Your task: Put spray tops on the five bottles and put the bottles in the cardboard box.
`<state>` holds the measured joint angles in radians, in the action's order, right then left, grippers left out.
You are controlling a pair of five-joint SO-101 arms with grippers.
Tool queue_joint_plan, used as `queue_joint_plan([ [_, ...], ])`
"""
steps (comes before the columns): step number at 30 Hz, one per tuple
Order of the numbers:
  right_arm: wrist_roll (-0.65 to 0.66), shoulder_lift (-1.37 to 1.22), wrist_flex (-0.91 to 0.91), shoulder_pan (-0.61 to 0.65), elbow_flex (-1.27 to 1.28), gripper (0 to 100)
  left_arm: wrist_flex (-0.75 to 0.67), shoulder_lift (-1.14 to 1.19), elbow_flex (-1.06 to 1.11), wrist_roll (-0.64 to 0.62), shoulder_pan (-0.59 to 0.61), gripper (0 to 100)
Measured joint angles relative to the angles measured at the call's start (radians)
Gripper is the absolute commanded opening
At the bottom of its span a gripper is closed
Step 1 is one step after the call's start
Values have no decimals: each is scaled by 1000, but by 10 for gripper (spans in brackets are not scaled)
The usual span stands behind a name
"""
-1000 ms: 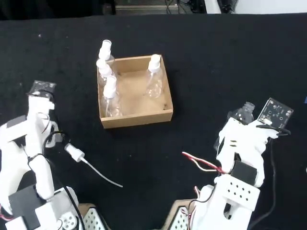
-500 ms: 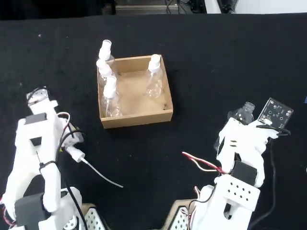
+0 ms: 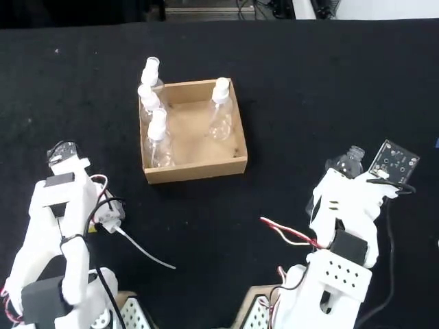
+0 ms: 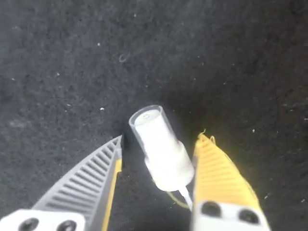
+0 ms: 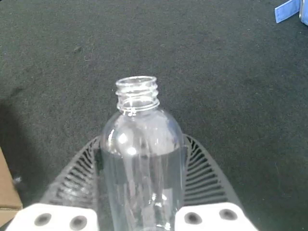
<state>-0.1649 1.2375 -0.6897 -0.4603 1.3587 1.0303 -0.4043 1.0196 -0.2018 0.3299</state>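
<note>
Two white robot arms work at a black worktop (image 3: pixel 288 82), shown from above and from each wrist.

Nearest, on the robot's left, the left gripper (image 3: pixel 104 214) hangs low over the one loose spray top (image 3: pixel 108 221), which lies on its side on the worktop. In the left wrist view its fingers (image 4: pixel 94 185) stand open, one grey and one yellow, with the spray top between them. The yellow one is just beside the white collar; whether it touches cannot be told. The spray top's long axis runs along the gap between the fingers, with the clear cap end pointing away from the wrist. Its thin dip tube (image 3: pixel 147 255) runs the other way across the worktop, toward the near edge. A squeeze would likely meet the spray top across its width.

On the robot's right, well apart, the right gripper (image 3: pixel 343 168) holds a clear bottle (image 3: pixel 354 153) upright. Its fingers (image 5: pixel 79 168) are closed on the bottle's body, and the open threaded neck is uppermost with no top on it. The left arm is by far the nearer to the spray top.

Farther back, between the arms, the cardboard box (image 3: pixel 194 171) holds four capped bottles (image 3: pixel 219 110): three along its left wall and one by its right.
</note>
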Motion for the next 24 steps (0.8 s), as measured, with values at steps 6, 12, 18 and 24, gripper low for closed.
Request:
queue_joint_plan([
  [6, 0, 0, 0, 0, 0, 11, 0, -2, 0, 0, -110, 26],
  [12, 0, 0, -71, 0, -51, 11, 63, -8, -86, 0, -135, 29],
  [18, 0, 0, -196, 55, -238, 11, 256, -6, -399, 0, -72, 29],
  [24, 0, 0, -275, 272, -451, 11, 453, -6, -741, 0, 29, 29],
])
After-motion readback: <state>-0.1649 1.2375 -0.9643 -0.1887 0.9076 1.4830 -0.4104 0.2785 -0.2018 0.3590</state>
